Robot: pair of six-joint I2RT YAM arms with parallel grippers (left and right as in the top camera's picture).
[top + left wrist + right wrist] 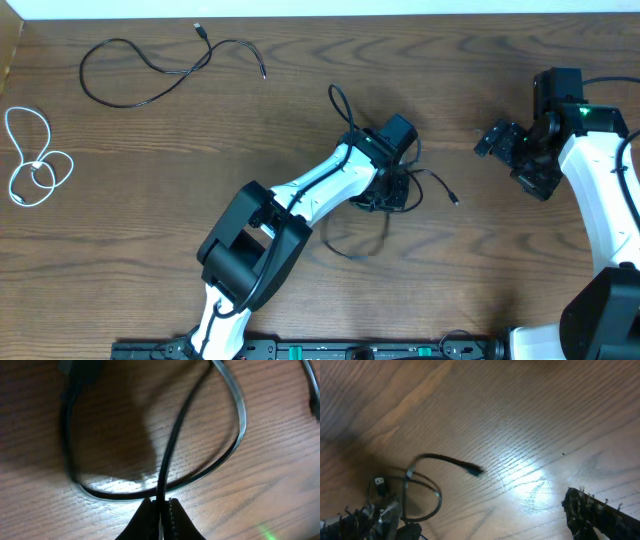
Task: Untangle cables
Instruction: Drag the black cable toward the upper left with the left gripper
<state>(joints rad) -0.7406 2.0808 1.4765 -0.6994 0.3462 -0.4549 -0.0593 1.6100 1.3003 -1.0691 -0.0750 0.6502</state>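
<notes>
The left claw (161,508) is clenching a strand of the black cable (175,435) where it is crossing its own loop, in the middle of the surface (480,260). The right claw (498,140) is hanging spread and empty nearby. The strand wants lifting slowly and drawing out through the loop, without it cinching tight. The other black cable (83,72) and the white cable (40,170) are lying apart at the far left.

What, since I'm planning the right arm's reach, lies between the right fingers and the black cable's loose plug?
Only bare wooden table; the overhead view shows nothing between the right fingers and the plug.
</notes>
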